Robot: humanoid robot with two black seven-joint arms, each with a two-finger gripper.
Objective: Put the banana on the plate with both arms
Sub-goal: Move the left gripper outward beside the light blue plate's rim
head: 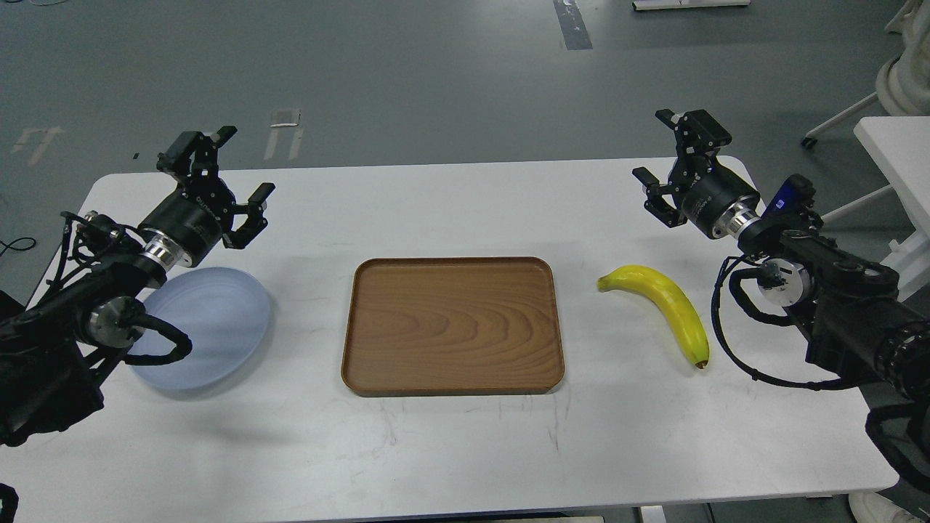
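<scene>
Head view: banana point(660, 306) is lying on the white table point(450, 450) right of the wooden tray point(453, 325), long axis running diagonally, stem toward the tray. Right gripper point(662, 156) is hovering nearer, above and behind it, jaws spread, empty. Left gripper point(227, 167) is hanging spread and empty behind the lavender plate point(211, 323), far left
</scene>
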